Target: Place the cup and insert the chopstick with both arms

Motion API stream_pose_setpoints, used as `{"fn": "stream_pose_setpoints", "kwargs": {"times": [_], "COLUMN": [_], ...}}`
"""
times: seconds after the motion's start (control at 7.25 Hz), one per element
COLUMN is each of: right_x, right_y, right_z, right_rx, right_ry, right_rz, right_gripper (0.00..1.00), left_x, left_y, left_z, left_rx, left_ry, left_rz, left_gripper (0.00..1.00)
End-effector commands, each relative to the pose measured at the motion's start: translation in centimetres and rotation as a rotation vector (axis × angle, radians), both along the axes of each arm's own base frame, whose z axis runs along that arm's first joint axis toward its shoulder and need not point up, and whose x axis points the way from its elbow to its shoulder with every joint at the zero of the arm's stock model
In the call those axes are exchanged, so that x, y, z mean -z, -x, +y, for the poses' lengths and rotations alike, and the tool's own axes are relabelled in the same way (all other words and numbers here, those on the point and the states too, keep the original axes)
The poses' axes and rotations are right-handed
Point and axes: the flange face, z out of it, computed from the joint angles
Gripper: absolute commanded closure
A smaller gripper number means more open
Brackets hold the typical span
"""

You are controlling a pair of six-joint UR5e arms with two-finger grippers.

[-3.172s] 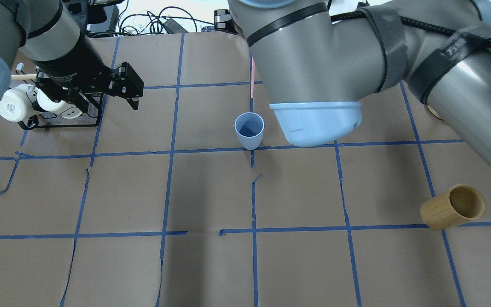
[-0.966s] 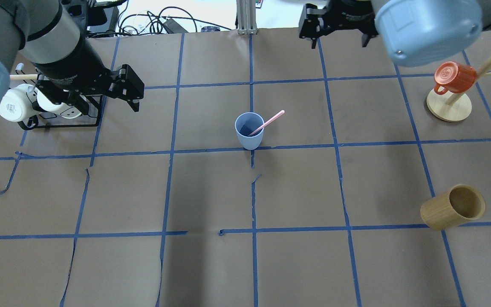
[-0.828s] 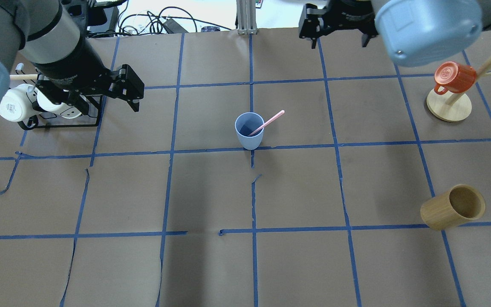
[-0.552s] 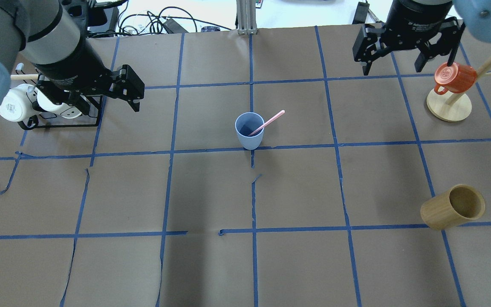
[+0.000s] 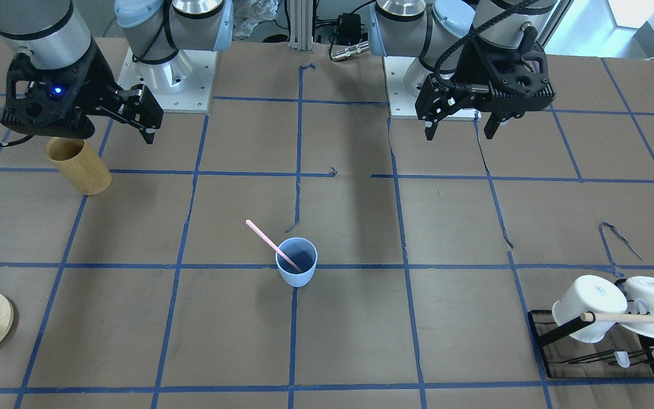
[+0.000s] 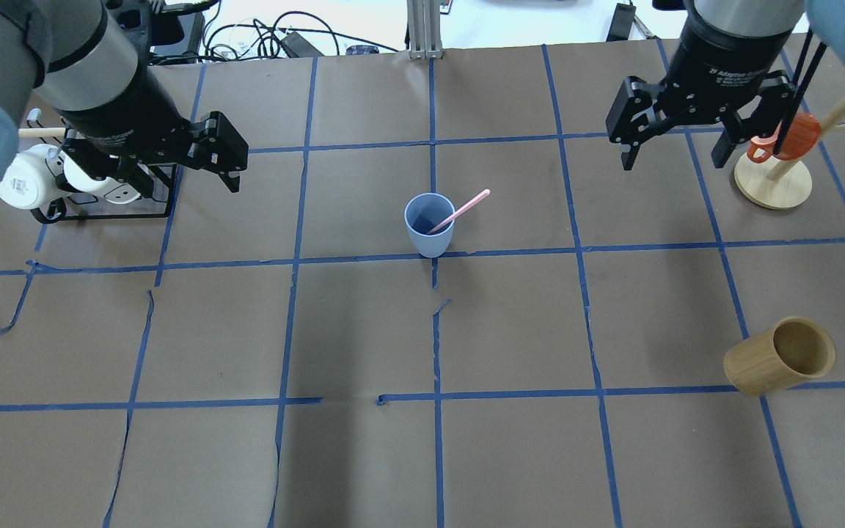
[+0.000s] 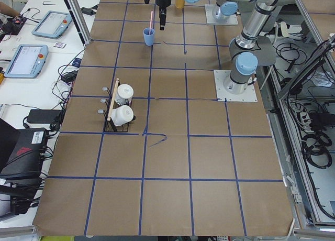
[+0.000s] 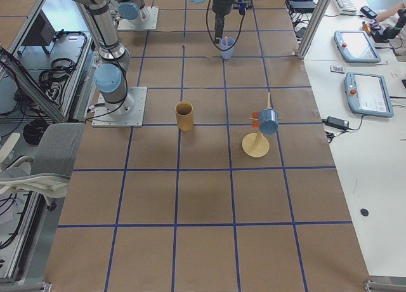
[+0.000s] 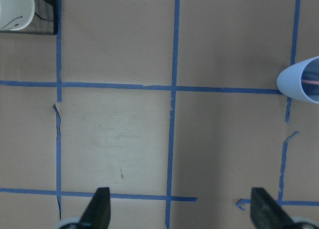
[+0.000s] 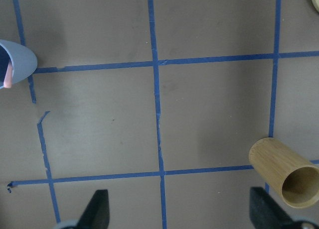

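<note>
The cup [image 6: 430,227] stands upright at the middle of the surface [image 6: 364,330], its base on a crossing of the blue tape lines. The chopstick [image 6: 463,210] leans inside it: the lower end is down in the cup, and the upper end pokes out over the rim, tilted toward the robot's right. Nothing touches either one.

The left arm [image 6: 122,110] comes in from the robot's left with its wrist turned down. The left jaws hang above the surface, spread wide and empty, well away from the black rack [image 6: 166,213] that holds the white mugs [image 6: 26,183]. Its wrist camera looks straight down on bare taped paper, with both fingertips [image 9: 99,209] far apart and the cup's rim at the view's right edge.

The right arm [image 6: 730,59] is likewise pointed down on the robot's right, well apart from the cup. The right jaws are spread wide and hold nothing. They hang high above the surface, apart from the wooden mug tree [image 6: 772,183] and its red mug [image 6: 800,132]. Its wrist camera shows the tan wooden cup [image 10: 284,174] upright on the surface below, near one fingertip.
</note>
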Motion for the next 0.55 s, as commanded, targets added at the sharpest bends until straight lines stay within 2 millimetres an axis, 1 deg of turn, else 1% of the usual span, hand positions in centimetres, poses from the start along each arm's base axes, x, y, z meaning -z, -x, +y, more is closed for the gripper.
{"fn": "stream_pose_setpoints", "kwargs": {"times": [0.0,0.41], "right_x": [0.46,0.43], "right_y": [-0.45,-0.35], "right_z": [0.11,0.06], "right_rx": [-0.013,0.003], "right_ry": [-0.007,-0.004], "right_rz": [-0.015,-0.01], "right_gripper": [0.0,0.0], "left_x": [0.0,0.0], "left_y": [-0.03,-0.06], "left_z": [0.0,-0.02], "left_rx": [0.0,0.0], "left_ry": [0.0,0.0], "left_rz": [-0.003,0.001], "left_gripper": [0.0,0.0]}}
